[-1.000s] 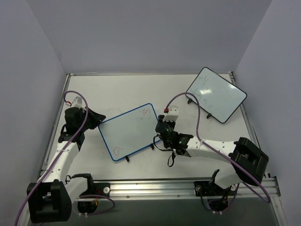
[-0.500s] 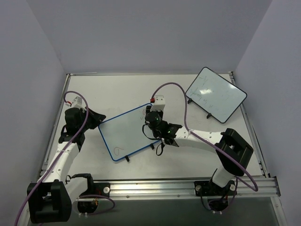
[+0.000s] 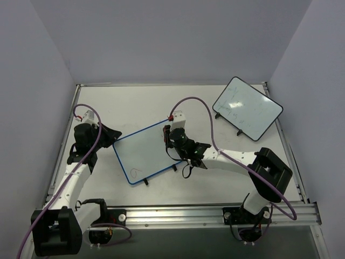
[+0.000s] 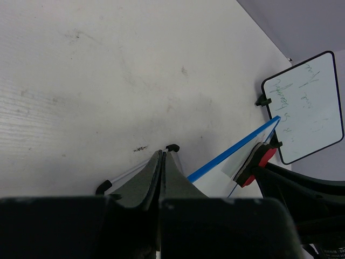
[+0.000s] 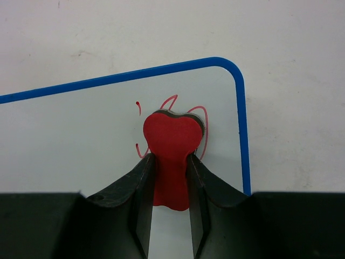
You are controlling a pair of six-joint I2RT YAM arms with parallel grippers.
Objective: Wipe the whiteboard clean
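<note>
The blue-rimmed whiteboard [image 3: 143, 154] lies tilted at the table's middle. My right gripper [image 3: 170, 135] is shut on a red eraser [image 5: 172, 140] and presses it flat on the board's far right corner, over a red scribble [image 5: 202, 129]. In the right wrist view the fingers [image 5: 141, 178] squeeze the eraser's waist above the whiteboard [image 5: 81, 135]. A second small red scribble [image 3: 135, 172] sits near the board's near left corner. My left gripper [image 3: 112, 138] is at the board's left corner, jaws pressed together on its thin edge [image 4: 162, 153]. The blue rim [image 4: 232, 151] and eraser [image 4: 257, 161] show beyond it.
A black-rimmed whiteboard [image 3: 248, 108] with faint marks stands at the back right, also in the left wrist view [image 4: 307, 108]. Purple walls close the table's left, back and right sides. The right arm's purple cable [image 3: 202, 108] arcs over the table behind the board.
My right gripper has carried the eraser left and away from me, from beside the board's right edge onto its far right corner scribble. The left arm and board have stayed put.
</note>
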